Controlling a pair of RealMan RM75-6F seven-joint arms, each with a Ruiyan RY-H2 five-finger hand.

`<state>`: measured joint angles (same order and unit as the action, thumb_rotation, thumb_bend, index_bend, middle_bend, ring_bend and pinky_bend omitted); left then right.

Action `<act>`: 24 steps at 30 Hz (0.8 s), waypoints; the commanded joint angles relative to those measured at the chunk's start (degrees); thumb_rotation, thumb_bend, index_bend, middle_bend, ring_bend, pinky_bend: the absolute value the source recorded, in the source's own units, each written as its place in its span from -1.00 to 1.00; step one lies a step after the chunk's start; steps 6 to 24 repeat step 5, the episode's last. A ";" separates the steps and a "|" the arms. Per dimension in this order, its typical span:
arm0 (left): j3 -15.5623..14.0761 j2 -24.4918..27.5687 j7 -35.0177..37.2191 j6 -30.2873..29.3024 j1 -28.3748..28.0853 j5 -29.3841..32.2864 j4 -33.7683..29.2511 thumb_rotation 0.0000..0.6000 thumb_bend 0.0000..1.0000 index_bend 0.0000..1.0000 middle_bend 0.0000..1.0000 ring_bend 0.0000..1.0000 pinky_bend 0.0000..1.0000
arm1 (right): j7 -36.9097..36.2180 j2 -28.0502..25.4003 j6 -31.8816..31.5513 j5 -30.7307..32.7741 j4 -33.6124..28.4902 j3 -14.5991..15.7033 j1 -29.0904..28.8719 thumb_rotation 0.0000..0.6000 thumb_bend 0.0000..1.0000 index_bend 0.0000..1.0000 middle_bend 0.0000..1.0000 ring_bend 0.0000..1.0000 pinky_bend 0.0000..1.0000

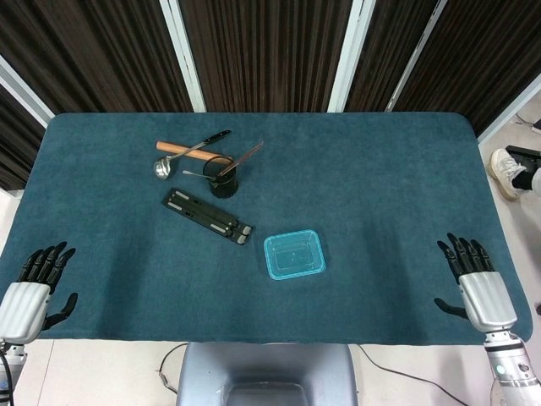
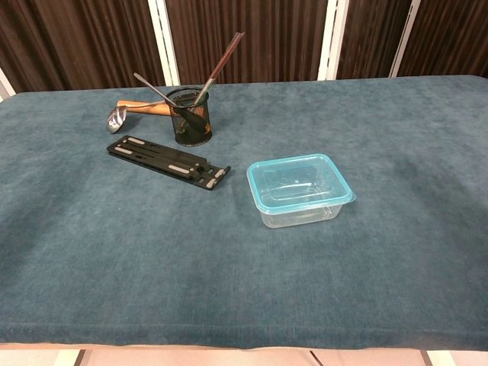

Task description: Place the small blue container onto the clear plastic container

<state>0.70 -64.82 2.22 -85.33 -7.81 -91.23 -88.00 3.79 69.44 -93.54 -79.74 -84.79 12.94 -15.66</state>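
Note:
A clear plastic container (image 1: 294, 255) (image 2: 300, 189) stands near the middle of the teal table, slightly toward the front. A light-blue piece with a raised rim sits flush on top of it. My right hand (image 1: 478, 283) hovers at the table's front right corner, fingers apart and holding nothing, far from the container. At the front left corner my left hand (image 1: 30, 292) is the same, fingers spread and empty. Neither hand shows in the chest view.
A black mesh cup (image 1: 224, 179) (image 2: 191, 116) with sticks in it stands at the back left. A wooden rod and a metal ladle with a black handle (image 1: 173, 156) lie behind it. In front of the cup lies a flat black folding stand (image 1: 208, 216) (image 2: 168, 161).

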 commanded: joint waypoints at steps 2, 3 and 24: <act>-0.15 -0.09 -0.24 -0.34 0.04 -0.47 0.13 1.00 -0.18 -1.00 -1.00 -1.00 -0.84 | 0.75 -0.20 2.16 -1.20 -0.64 -1.36 1.03 1.00 -0.77 -0.88 -1.00 -1.00 -1.00; -0.20 -0.10 -0.33 -0.37 0.06 -0.54 0.14 1.00 -0.18 -1.00 -1.00 -1.00 -0.84 | 0.81 -0.28 2.47 -1.48 -0.78 -1.57 1.17 1.00 -0.77 -0.88 -1.00 -1.00 -1.00; -0.33 -0.15 -0.59 -0.35 0.12 -0.60 0.14 1.00 -0.18 -1.00 -1.00 -1.00 -0.84 | 0.91 -0.41 3.10 -1.86 -1.02 -2.24 1.51 1.00 -0.77 -0.88 -1.00 -1.00 -1.00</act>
